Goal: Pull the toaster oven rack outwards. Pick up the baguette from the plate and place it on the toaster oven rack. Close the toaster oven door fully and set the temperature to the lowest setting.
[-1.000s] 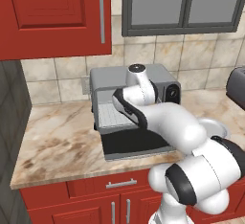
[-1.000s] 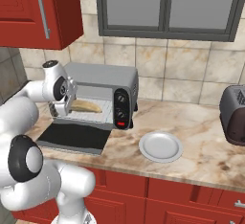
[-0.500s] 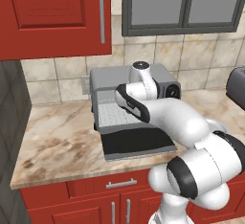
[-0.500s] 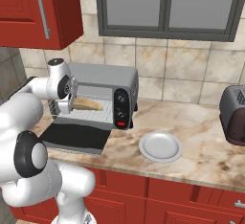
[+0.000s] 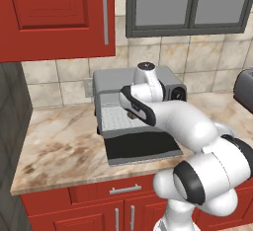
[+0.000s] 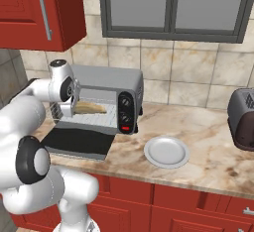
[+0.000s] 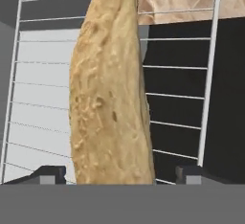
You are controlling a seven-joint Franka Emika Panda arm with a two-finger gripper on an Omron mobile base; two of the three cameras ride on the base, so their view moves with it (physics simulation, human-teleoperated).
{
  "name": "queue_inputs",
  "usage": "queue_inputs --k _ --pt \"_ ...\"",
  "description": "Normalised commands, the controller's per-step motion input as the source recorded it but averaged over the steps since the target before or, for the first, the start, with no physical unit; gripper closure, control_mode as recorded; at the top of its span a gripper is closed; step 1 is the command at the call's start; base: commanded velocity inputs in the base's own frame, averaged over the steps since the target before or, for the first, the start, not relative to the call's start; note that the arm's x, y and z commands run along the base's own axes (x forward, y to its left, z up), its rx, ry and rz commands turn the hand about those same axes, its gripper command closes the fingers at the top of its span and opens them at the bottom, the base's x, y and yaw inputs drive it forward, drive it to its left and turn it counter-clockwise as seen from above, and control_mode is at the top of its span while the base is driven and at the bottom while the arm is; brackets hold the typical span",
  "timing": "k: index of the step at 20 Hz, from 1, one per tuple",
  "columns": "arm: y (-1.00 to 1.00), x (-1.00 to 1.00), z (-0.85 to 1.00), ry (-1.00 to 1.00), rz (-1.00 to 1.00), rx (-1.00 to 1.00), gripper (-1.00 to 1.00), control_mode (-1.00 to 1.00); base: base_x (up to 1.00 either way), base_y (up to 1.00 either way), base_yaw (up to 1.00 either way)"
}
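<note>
The toaster oven (image 6: pixel 101 89) is sitting on the counter (image 6: pixel 208 151) with its door (image 6: pixel 79 143) hanging wide open, and the rack (image 7: pixel 179 79) is sticking out over it. The baguette (image 7: pixel 111 89) is lying on that rack while the empty plate (image 6: pixel 166 152) is sitting just right of the oven. The gripper (image 7: pixel 117 174) is hovering right over the bread with fingers spread on either side, not squeezing it.

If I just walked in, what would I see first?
Probably the big white robot arm reaching into the open toaster oven on the counter, its end effector right above a golden-brown baguette lying on the pulled-out wire rack. Next, the empty plate beside the oven and the black door folded down flat.
</note>
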Motion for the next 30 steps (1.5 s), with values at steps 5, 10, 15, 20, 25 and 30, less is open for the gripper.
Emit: queue_inputs --k 5,10,15,20,25,30 --pt "0.0 0.0 0.33 0.0 0.0 -0.06 -1.0 -1.0 0.0 0.0 0.0" --pt "0.0 -0.09 0.5 0.0 0.0 0.0 -1.0 -1.0 0.0 0.0 0.0" --pt "-0.14 -0.6 0.21 0.0 0.0 -0.02 -1.0 -1.0 0.0 0.0 0.0" --pt "-0.52 -0.81 0.0 -0.11 0.18 -0.05 -1.0 -1.0 0.0 0.0 0.0" --pt "-0.5 -0.24 0.07 -0.07 0.41 0.0 -1.0 -1.0 0.0 0.0 0.0" --pt "-0.12 0.0 0.45 0.06 0.34 -0.01 -1.0 -1.0 0.0 0.0 0.0"
